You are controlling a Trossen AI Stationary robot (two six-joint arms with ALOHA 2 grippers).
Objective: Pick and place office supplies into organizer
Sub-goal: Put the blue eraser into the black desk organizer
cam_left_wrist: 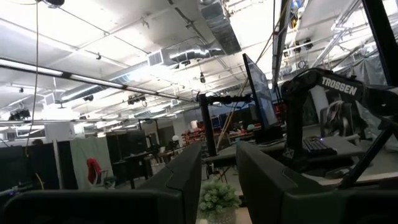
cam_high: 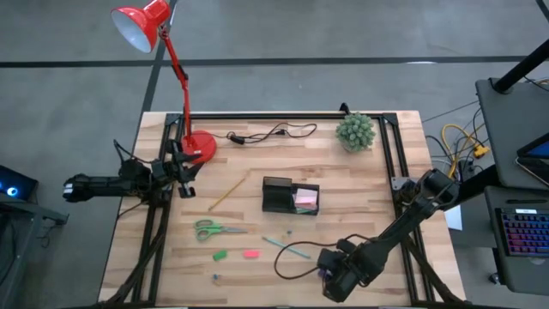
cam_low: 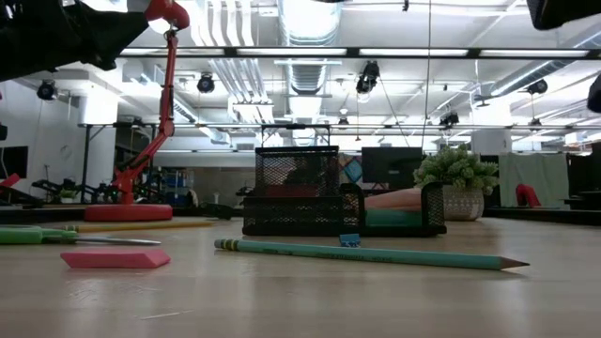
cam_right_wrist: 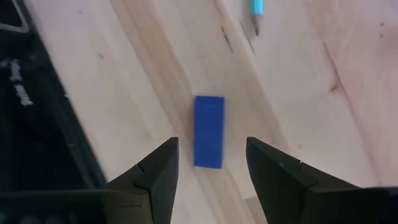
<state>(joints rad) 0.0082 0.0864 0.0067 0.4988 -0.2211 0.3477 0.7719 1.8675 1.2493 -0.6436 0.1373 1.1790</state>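
the left gripper (cam_high: 184,178) hangs at the table's left edge, just near of the red lamp's round base (cam_high: 201,147), well apart from the supplies; in its wrist view the two fingers (cam_left_wrist: 186,174) stand parted with nothing between them, pointing across at the small green plant (cam_left_wrist: 217,198). on the wooden table (cam_high: 360,197) the yellow pencil (cam_high: 225,195) lies slanted, left of the organizer. near of it are the green-handled scissors (cam_high: 209,229), then a green eraser (cam_high: 220,255) and a pink eraser (cam_high: 250,254) side by side near the front. the black mesh organizer (cam_high: 290,196) sits mid-table, a pink sticky-note pad (cam_high: 306,199) in its right compartment. a black cable (cam_high: 270,133) runs along the far side, between the lamp and the plant. the teal pencil (cam_high: 287,249) lies near of the organizer, on the right. the right gripper (cam_high: 330,276) is low at the near edge, right of centre; its wrist view shows it released, a finger (cam_right_wrist: 158,171) on either side of a small blue piece (cam_right_wrist: 208,131) lying flat on the wood, not touching it.
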